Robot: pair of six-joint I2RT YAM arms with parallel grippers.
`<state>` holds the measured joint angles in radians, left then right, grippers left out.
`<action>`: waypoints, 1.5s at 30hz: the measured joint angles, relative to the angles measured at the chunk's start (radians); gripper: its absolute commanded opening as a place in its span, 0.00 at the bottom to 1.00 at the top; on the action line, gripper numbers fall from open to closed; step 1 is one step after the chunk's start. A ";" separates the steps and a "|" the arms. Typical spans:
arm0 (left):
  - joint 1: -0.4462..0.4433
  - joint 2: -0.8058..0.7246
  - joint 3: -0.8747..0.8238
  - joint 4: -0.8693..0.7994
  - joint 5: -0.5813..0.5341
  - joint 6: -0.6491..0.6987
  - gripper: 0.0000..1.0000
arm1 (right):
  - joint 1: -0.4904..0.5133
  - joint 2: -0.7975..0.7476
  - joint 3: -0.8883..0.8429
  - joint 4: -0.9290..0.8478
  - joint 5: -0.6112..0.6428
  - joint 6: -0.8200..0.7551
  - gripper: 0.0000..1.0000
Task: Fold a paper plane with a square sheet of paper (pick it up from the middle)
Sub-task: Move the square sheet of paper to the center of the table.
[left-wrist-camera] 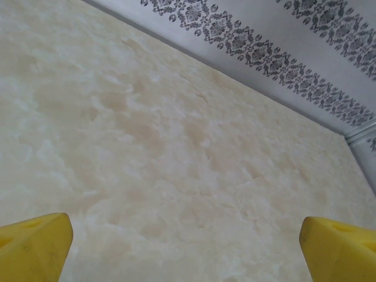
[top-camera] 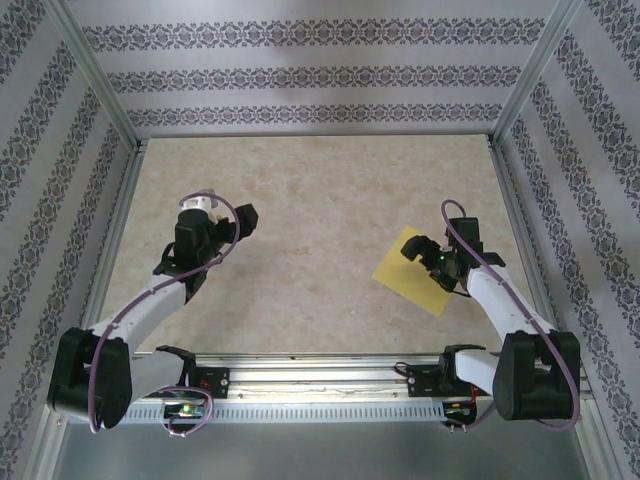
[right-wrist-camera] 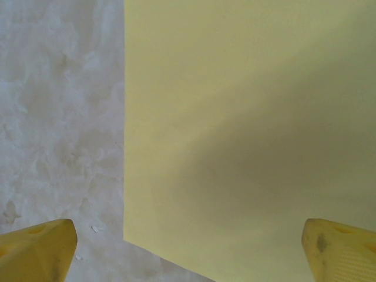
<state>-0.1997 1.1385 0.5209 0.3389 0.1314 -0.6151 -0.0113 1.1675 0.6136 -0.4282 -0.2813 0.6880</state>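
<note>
The square sheet of paper [top-camera: 400,272] is plain yellow and lies flat and unfolded on the right side of the table, turned like a diamond. My right gripper [top-camera: 425,256] hovers over its far right part. In the right wrist view the sheet [right-wrist-camera: 247,117] spreads beneath my right gripper [right-wrist-camera: 188,252], whose yellow fingertips [right-wrist-camera: 38,247] stand wide apart, open with nothing between them. My left gripper [top-camera: 222,210] is at mid-left over bare table, far from the sheet. In its wrist view the left gripper [left-wrist-camera: 188,252] is open and empty. The paper plane is out of view.
The beige marbled tabletop [top-camera: 310,200] is boxed in by patterned walls [top-camera: 300,75] at the back and both sides. A metal rail [top-camera: 320,360] carrying the arm bases runs along the near edge. A tiny white fleck [right-wrist-camera: 93,228] lies beside the sheet's near corner.
</note>
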 measured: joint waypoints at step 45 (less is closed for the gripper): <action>0.061 0.032 0.271 -0.520 0.279 0.119 0.99 | 0.433 0.576 0.548 -0.038 -0.137 -0.171 0.98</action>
<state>-0.1383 1.1709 0.7918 -0.1810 0.4107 -0.4965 0.4213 1.7439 1.1618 -0.4664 -0.4179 0.5175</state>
